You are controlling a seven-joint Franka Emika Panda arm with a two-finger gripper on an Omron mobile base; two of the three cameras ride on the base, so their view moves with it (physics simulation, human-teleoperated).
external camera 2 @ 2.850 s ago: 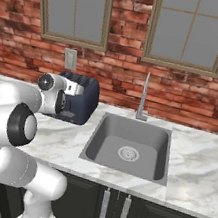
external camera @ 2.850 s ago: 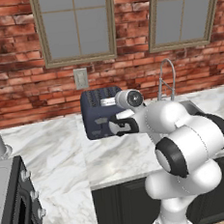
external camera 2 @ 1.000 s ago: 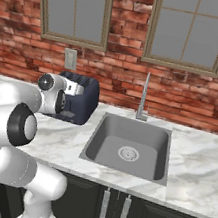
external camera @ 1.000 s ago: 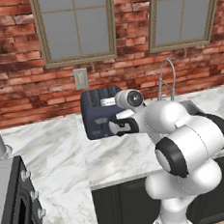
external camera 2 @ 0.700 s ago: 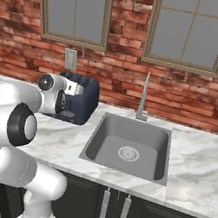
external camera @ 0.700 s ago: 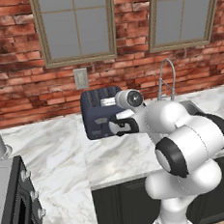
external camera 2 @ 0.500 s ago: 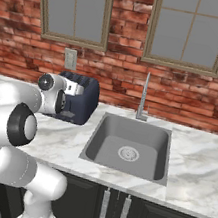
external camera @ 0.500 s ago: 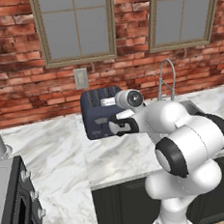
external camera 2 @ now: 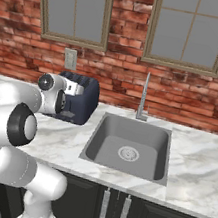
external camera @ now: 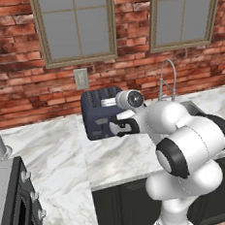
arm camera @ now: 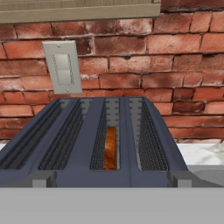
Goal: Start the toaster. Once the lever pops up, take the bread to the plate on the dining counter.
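The dark navy toaster (external camera: 97, 113) stands on the marble worktop against the brick wall, also seen from the right (external camera 2: 84, 101). In the hand view I look down along its top (arm camera: 87, 131), where the brown bread (arm camera: 110, 151) sits low in the third slot from the left. My gripper (external camera: 118, 128) is at the toaster's front face, open, with nothing between its fingers. The arm hides the toaster's front controls and lever in both base views. The plate and the dining counter are out of view.
A steel sink (external camera 2: 129, 147) with a tall faucet (external camera 2: 143, 97) lies right of the toaster. A light switch (external camera: 81, 78) sits just behind it on the brick. A stove (external camera: 11, 202) stands at the far left, with bare marble (external camera: 55, 154) between it and the toaster.
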